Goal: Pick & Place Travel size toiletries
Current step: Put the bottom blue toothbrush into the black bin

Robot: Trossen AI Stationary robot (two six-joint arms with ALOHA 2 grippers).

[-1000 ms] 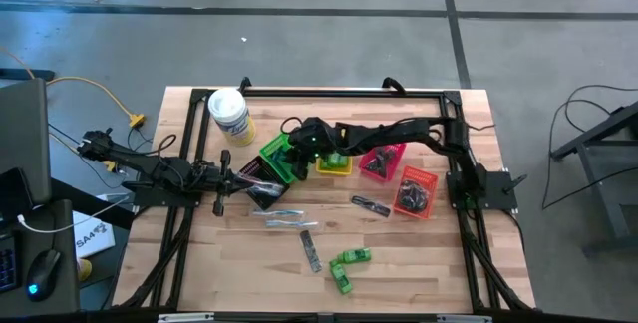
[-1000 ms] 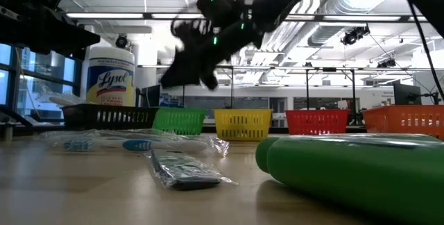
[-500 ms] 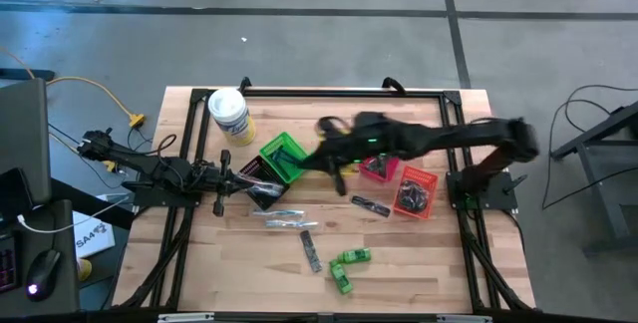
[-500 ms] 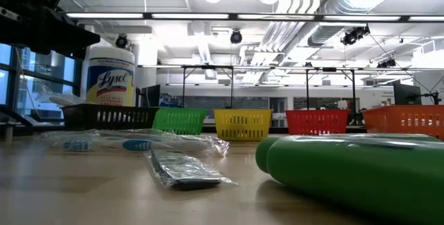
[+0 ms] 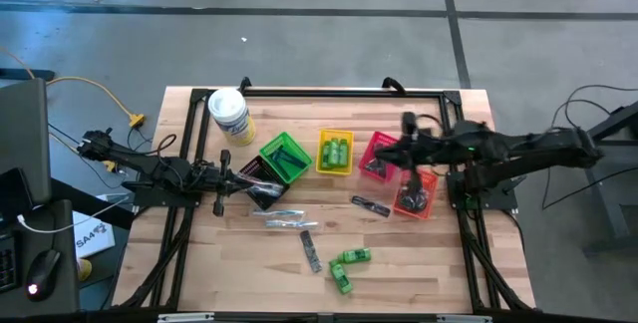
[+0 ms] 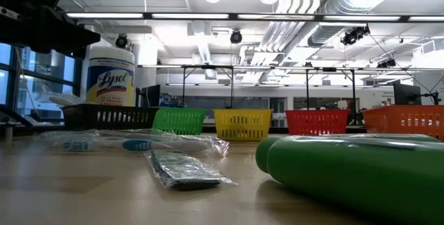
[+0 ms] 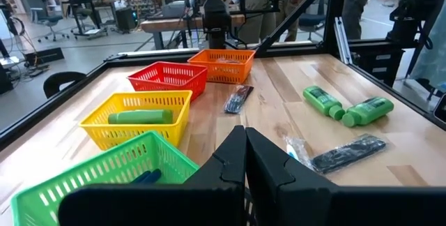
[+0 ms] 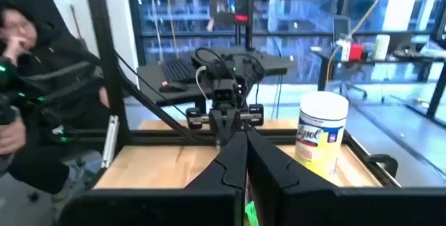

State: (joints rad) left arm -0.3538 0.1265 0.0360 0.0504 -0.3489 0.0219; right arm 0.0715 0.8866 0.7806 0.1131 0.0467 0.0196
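Observation:
Travel size toiletries lie loose on the near half of the table: two green mini bottles (image 5: 348, 265), a wrapped comb (image 5: 311, 250), clear-wrapped blue toothbrushes (image 5: 284, 218) and a dark comb (image 5: 371, 205). More green bottles lie in the yellow basket (image 5: 336, 153). My right gripper (image 5: 391, 150) hangs shut and empty above the red basket (image 5: 376, 158), and its closed fingers (image 8: 240, 149) show in the right wrist view. My left gripper (image 5: 242, 176) stays shut and empty beside the black basket (image 5: 263, 191).
A green basket (image 5: 284, 157) and an orange basket (image 5: 416, 191) with dark packets stand in the row. A white tub with a yellow label (image 5: 229, 116) is at the far left. A black frame runs round the table (image 5: 339, 92). A person sits beyond it (image 8: 28, 100).
My right gripper has drawn back from over the green and yellow baskets toward the table's right edge and has risen, leaving the low view. The yellow basket now shows uncovered with green bottles in it.

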